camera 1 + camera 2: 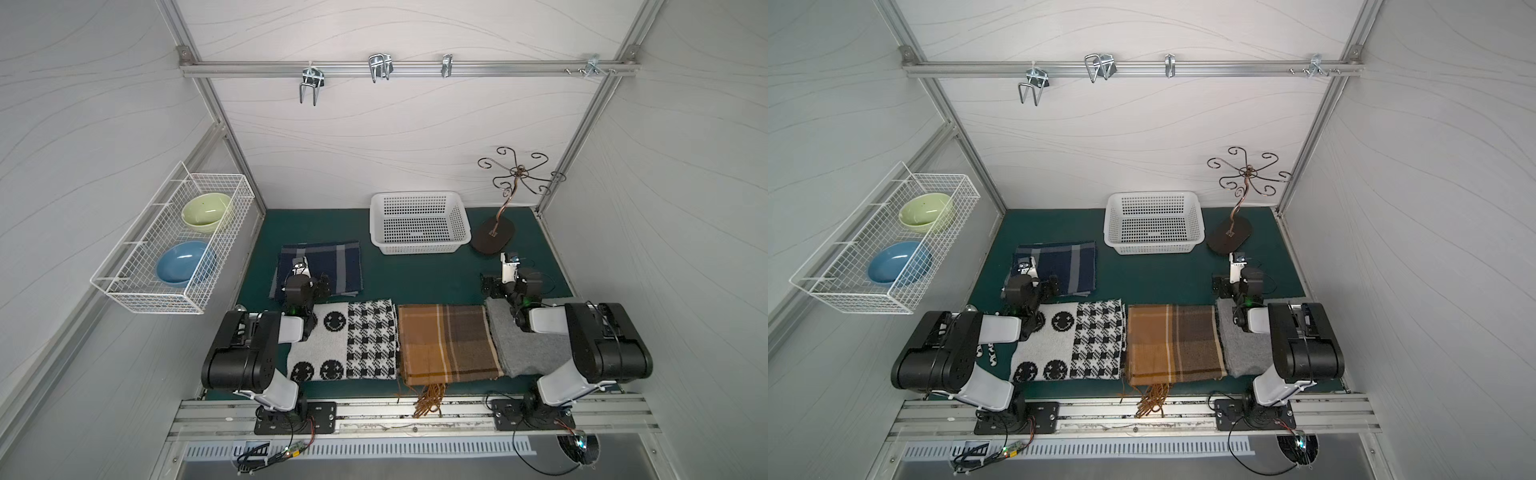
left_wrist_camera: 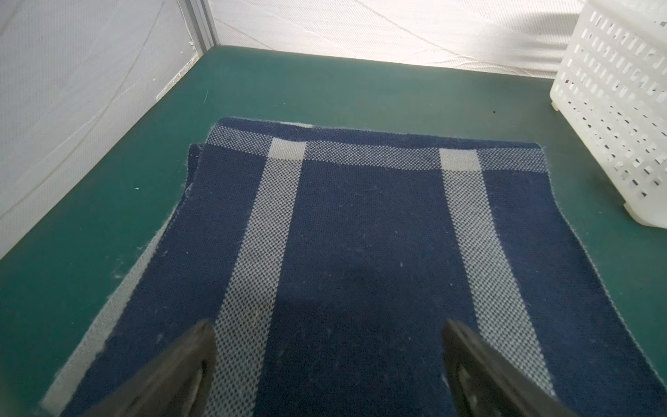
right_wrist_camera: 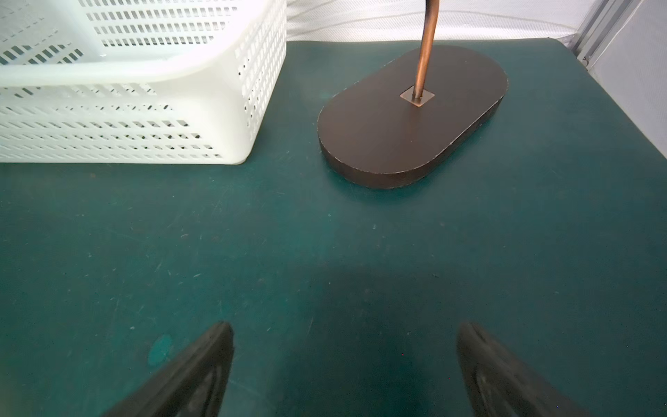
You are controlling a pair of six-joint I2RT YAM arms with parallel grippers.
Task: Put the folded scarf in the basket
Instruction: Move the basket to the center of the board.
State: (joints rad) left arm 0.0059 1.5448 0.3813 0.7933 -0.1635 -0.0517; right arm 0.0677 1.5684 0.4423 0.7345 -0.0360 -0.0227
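Observation:
A navy scarf with pale stripes (image 1: 340, 266) (image 1: 1073, 266) (image 2: 361, 224) lies folded flat on the green mat at the back left. My left gripper (image 1: 307, 277) (image 1: 1034, 280) (image 2: 327, 326) hovers over its near part, open, with nothing between the fingers. The white perforated basket (image 1: 417, 194) (image 1: 1152, 194) (image 2: 613, 108) (image 3: 144, 119) stands empty at the back middle, to the right of that scarf. Over bare mat, in front of the basket's right end, my right gripper (image 1: 512, 277) (image 1: 1239, 278) (image 3: 345, 326) is open and empty.
Three more folded scarves lie in a row near the front: black-and-white (image 1: 353, 340), brown plaid (image 1: 446, 340) and grey (image 1: 523, 349). A dark-based metal hook stand (image 1: 492, 235) (image 3: 411, 119) stands right of the basket. A wire wall rack (image 1: 174, 241) holds two bowls on the left wall.

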